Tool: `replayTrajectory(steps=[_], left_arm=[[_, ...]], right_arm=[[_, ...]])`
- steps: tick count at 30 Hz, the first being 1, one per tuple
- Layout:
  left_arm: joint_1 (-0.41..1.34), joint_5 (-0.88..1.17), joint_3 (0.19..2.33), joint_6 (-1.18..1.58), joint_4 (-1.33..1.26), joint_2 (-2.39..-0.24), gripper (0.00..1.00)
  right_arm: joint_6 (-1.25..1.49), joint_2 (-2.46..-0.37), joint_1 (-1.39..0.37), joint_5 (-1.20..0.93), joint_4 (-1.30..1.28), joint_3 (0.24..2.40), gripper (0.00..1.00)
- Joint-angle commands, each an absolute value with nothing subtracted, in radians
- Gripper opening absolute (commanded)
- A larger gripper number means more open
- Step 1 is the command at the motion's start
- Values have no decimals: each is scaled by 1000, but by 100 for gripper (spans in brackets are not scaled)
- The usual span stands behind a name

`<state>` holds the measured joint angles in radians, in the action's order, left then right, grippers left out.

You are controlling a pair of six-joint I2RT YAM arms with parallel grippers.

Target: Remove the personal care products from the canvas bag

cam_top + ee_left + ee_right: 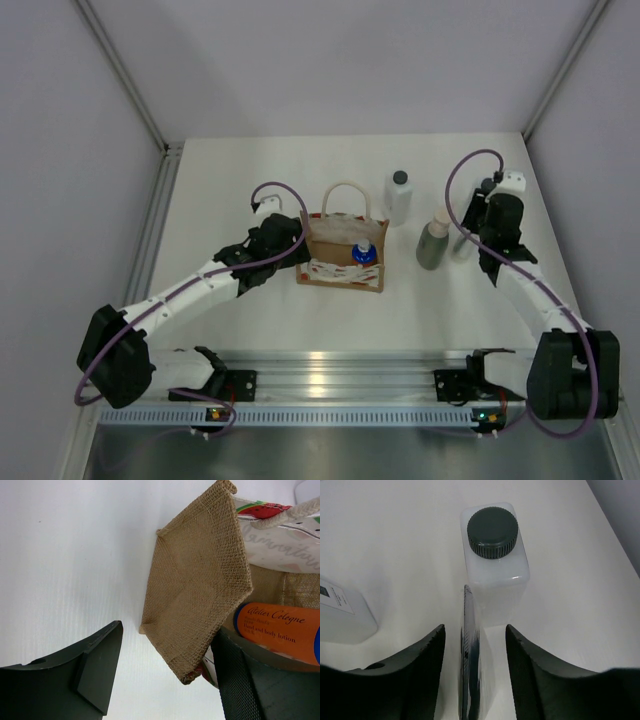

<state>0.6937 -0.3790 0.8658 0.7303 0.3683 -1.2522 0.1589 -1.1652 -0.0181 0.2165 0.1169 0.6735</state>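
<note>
The canvas bag point(338, 262) stands mid-table, and its burlap end wall fills the left wrist view point(197, 580). An orange bottle with a blue top point(363, 254) lies inside it point(280, 630). My left gripper point(298, 245) is open point(167, 667), with one finger inside the bag beside the orange bottle and the other outside. A white bottle with a dark cap point(398, 197) and a grey-green bottle with a beige cap point(434, 242) stand right of the bag. My right gripper point(468, 243) is open point(474, 635) astride a thin silvery-white tube in front of a second white dark-capped bottle point(494, 555), with a gap at its left finger.
Another white bottle's body point(342, 614) shows at the left edge of the right wrist view. White walls close in the table on the left, right and back. An aluminium rail point(330, 375) runs along the near edge between the arm bases.
</note>
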Motion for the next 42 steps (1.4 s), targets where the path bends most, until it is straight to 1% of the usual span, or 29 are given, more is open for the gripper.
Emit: replayTrajectory(steps=[1,2,6,11,14,16,17,20,21,23,24,26,27,30,35,39,42], left_arm=[[692,-377,885,715,356,-1232,74],[692,-377,884,715,356,-1232,74],[692,-374,888,718,356,-1236,74],[693,-373,891,713,357,-1238,74],[692,-365,891,712,356,-1235,74],[692,-359,893,713,354,-1235,74],[692,-357,894,713,356,-1233,74],[692,-347,902,713,356,-1236,74],[692,-344,903,712,356,-1238,74],[692,-336,910,709,354,-1242,74],[692,-334,911,709,356,-1243,74],[692,-331,911,712,354,-1244,74],[692,-330,911,713,356,-1246,74],[692,-330,908,719,356,-1247,74],[692,-336,902,724,356,-1239,74],[692,-337,899,727,356,-1239,74],[692,-336,900,726,356,-1241,74]], right_arm=[[158,-1117,-12,204,187,673,52],[158,-1100,-12,204,172,673,57],[163,-1054,-14,201,114,713,60],[167,-993,-17,196,12,784,60],[140,-994,-57,201,-110,866,60],[133,-1009,-107,184,-203,934,60],[130,-1014,-159,192,-227,965,59],[143,-1023,-253,195,-317,1005,60],[164,-1026,-329,181,-334,1023,60],[192,-1049,-415,160,-386,1048,59],[237,-1060,-499,160,-397,1061,59],[282,-1095,-578,161,-405,1065,59],[316,-1112,-647,164,-416,1077,58],[357,-1193,-766,224,-459,1115,55],[374,-1316,-848,232,-482,1166,46],[374,-1373,-865,256,-512,1186,46],[354,-1399,-865,278,-526,1198,48]])
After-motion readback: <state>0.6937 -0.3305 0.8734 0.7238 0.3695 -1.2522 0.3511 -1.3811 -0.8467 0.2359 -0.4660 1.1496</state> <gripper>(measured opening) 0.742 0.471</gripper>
